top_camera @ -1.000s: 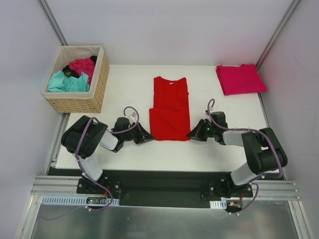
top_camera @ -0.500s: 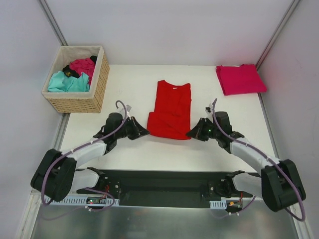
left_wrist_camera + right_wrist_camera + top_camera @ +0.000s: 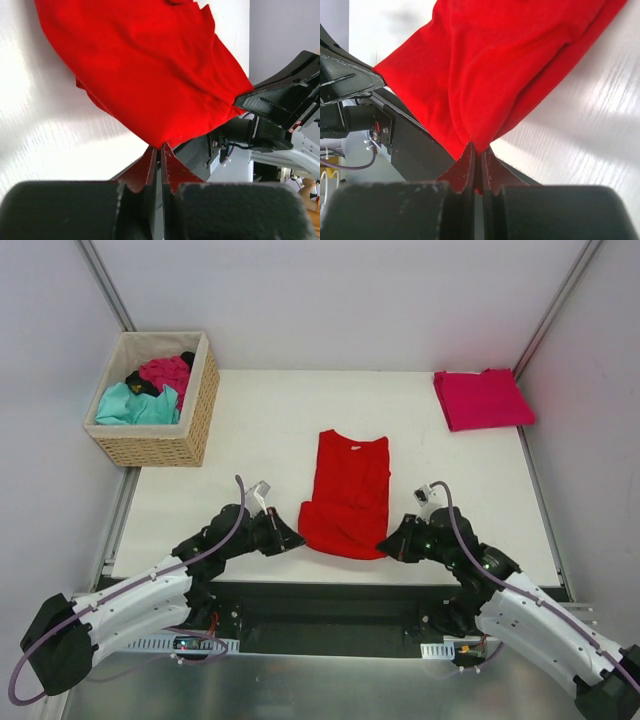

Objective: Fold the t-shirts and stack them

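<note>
The red t-shirt (image 3: 347,492) lies lengthwise on the white desk (image 3: 250,430), a little toward 6 o'clock of centre. Its collar points to 12 o'clock, and its sides are folded in to make a narrow strip. The hem end is bunched and wider than the rest.

The left end effector (image 3: 297,537) has its fingers pressed together on the hem corner at the shirt's 7 o'clock. The left wrist view shows red cloth running straight into the closed tips. The right end effector (image 3: 383,545) pinches the opposite hem corner at the shirt's 5 o'clock in the same way, with the fabric gathered to a point between its shut fingers. The two end effectors face each other across the hem.

A folded crimson t-shirt (image 3: 483,398) lies flat at the desk's 1 o'clock corner, well apart from the red one. At 10 o'clock, on the desk's corner, a wicker basket (image 3: 196,410) holds a crumpled teal t-shirt (image 3: 135,405), a magenta t-shirt (image 3: 165,371) and a black t-shirt (image 3: 140,383).
</note>
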Available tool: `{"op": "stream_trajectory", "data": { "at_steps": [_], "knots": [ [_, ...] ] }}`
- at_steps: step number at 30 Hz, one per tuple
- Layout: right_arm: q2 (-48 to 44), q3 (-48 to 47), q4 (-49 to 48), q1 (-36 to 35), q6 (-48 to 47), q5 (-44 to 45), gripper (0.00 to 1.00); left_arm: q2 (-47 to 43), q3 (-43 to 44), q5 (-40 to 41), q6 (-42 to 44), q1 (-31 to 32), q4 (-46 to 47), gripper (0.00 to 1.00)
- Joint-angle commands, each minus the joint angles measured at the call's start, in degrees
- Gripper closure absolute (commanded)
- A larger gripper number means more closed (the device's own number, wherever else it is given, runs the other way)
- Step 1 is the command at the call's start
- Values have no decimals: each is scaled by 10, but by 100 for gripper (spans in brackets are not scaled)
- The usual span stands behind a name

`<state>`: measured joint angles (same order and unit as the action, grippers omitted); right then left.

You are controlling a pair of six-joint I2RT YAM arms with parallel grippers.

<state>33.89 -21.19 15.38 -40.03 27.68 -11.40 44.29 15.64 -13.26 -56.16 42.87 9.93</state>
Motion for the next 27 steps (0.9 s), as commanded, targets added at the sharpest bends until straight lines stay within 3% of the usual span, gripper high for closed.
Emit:
{"op": "stream_trajectory", "data": {
  "at_steps": [1,7,19,27],
  "knots": [
    [-44,-28,89,-32,16,93,99,-13,23,60,-16,27,-39,100],
    [-28,-107,117,-35,-46,167,99,20,88,90,25,28,-61,100],
    [81,-203,83,-32,-114,219,99,98,232,123,108,16,-97,100],
    [144,-236,52,33,-152,208,99,178,287,93,127,-15,-74,100]
  ]
}}
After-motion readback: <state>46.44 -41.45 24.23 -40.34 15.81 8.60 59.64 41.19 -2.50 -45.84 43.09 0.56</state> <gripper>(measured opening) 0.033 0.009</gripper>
